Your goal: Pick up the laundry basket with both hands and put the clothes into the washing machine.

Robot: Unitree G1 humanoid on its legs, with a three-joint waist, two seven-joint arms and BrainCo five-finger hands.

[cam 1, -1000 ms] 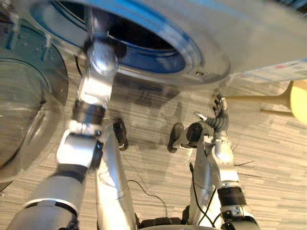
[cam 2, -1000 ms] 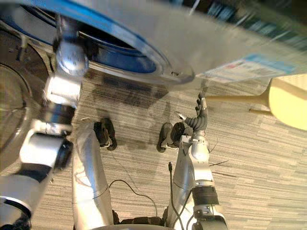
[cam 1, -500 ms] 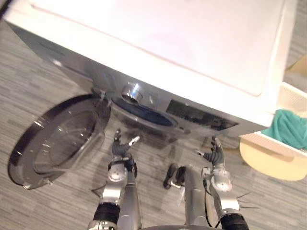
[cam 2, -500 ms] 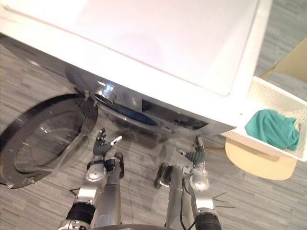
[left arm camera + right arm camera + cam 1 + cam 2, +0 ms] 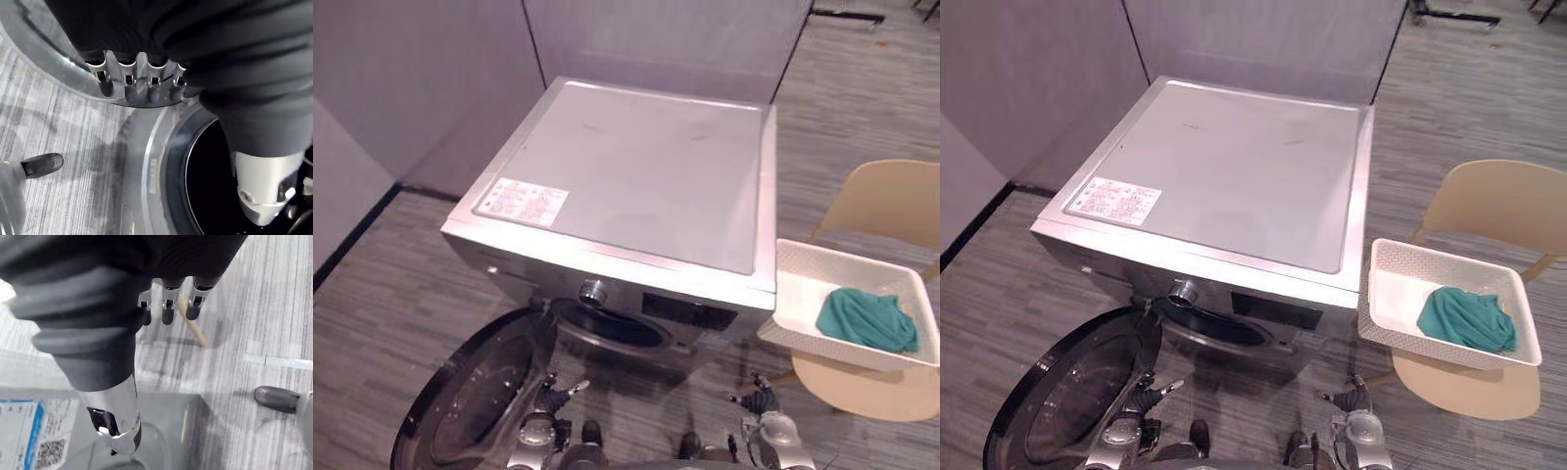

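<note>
The round glass door (image 5: 475,392) of the silver washing machine (image 5: 626,186) hangs open at the left. What lies in the dark drum (image 5: 607,328) I cannot tell. Low before it, the left hand (image 5: 551,399) and the right hand (image 5: 759,399) hold nothing, fingers straight and spread. Apart from both, right of the machine, the white perforated laundry basket (image 5: 798,294) sits on a smooth beige chair (image 5: 886,201), holding a crumpled teal cloth (image 5: 865,320).

Soft, even overhead light.
Pale sheen on the washing machine (image 5: 626,176) top; shadow on the floor (image 5: 372,294) under its front; glints on the door (image 5: 475,397) glass.
</note>
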